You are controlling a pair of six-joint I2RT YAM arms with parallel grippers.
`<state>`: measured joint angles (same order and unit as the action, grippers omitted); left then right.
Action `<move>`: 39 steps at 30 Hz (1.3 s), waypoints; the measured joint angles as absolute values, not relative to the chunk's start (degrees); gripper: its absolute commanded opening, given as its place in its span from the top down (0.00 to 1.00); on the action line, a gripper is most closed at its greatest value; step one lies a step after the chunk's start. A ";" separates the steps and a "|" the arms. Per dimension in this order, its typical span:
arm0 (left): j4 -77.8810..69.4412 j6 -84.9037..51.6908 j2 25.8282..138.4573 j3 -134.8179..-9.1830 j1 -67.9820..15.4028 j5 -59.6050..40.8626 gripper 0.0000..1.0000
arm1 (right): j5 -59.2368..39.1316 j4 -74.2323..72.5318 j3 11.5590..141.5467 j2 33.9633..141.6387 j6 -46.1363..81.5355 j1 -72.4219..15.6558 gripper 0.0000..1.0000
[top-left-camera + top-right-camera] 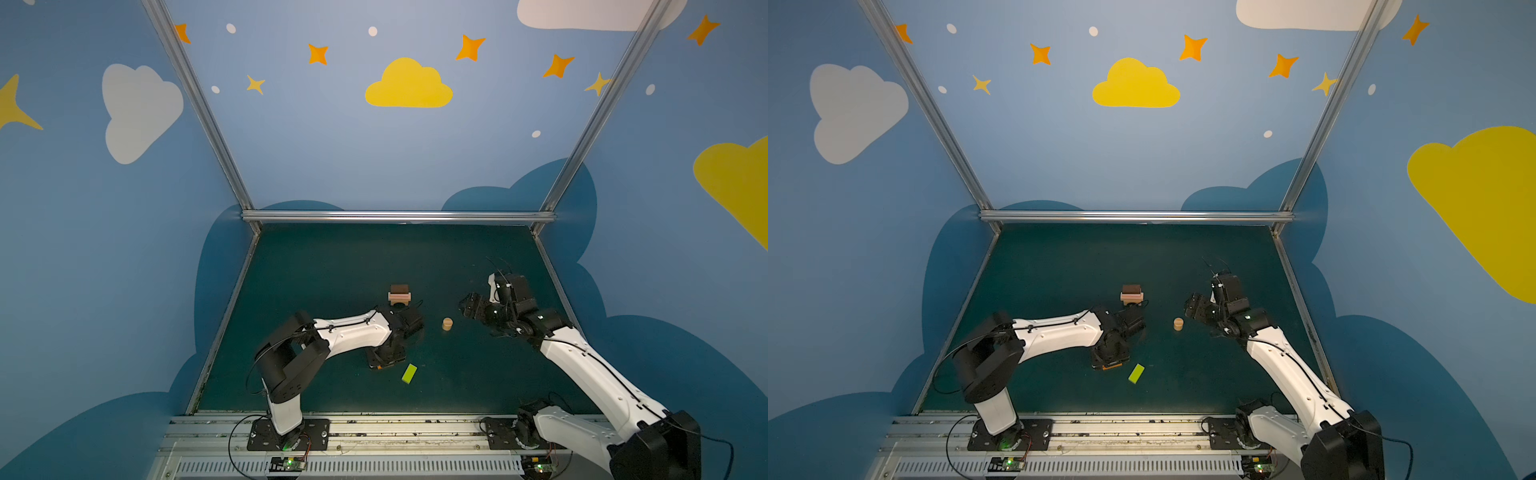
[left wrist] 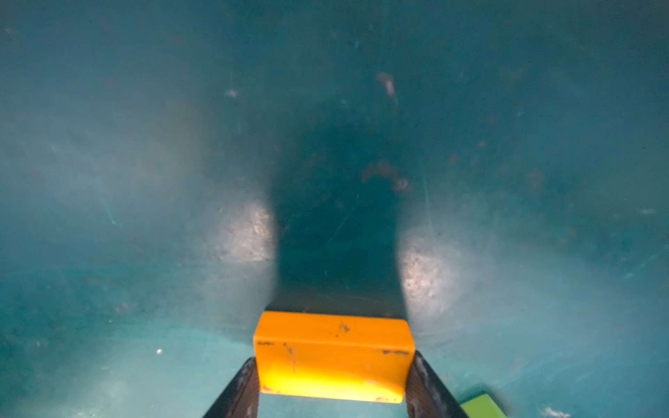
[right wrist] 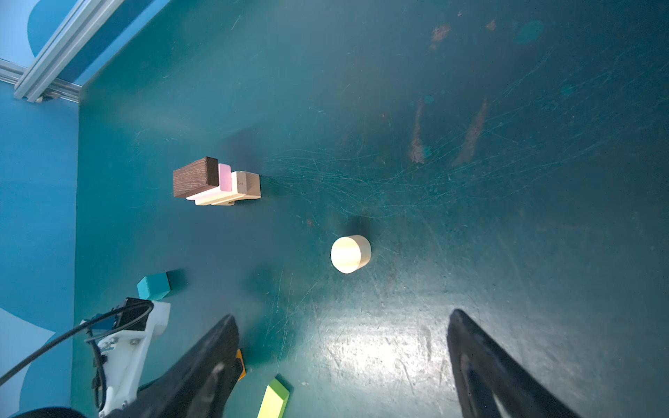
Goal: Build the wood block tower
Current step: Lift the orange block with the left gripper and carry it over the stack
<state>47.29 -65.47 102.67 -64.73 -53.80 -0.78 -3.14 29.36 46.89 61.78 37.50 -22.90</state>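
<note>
Presently, the orange brick [image 2: 333, 347] is clamped lengthwise by the left gripper [image 2: 333, 360], the wood block tower [image 1: 400, 293] just beyond; the right gripper [image 3: 342, 316] is opened wide.

Dark brown brick [image 3: 195, 177] tops pink brick [image 3: 224, 177], plank [image 3: 213, 197], arch [image 3: 253, 184] — cylinder [image 3: 350, 254], lime brick [image 1: 409, 373] lie apart

This is a robotics test booth, a lab cell dressed up like a nursery. Blue panel walls [image 1: 332, 145] painted with a yellow cloud [image 1: 409, 85] and orange four-pointed stars [image 1: 470, 48] sit in a bare silver aluminium-profile frame [image 1: 399, 216]. The floor of the cell is a dark teal, heavily scratched tabletop [image 3: 470, 188]. A white-and-black jointed left robot arm [image 1: 353, 332] and a matching right robot arm [image 1: 582, 365] are bolted on black base plates [image 1: 318, 434] to a slotted metal rail [image 1: 395, 432] at the front, beside small circuit boards with green lights [image 1: 289, 463].
</note>
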 measured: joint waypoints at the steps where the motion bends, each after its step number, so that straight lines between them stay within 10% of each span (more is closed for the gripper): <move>1: 47.37 -65.36 102.67 -64.79 -53.80 -0.75 0.46 | -3.14 29.39 46.89 61.76 37.50 -22.92 0.12; 25: 66.48 -44.69 102.00 -93.82 -43.88 3.75 0.45 | -3.09 30.94 46.89 60.60 37.17 -22.63 0.12; 39: 76.09 -31.35 121.40 -121.51 -39.29 4.43 0.44 | -2.55 32.77 46.89 60.60 36.91 -21.47 0.11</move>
<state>76.09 -31.35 121.40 -121.51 -39.29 4.43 -2.55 32.77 46.89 60.60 36.91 -21.47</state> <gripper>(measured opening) 0.558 0.885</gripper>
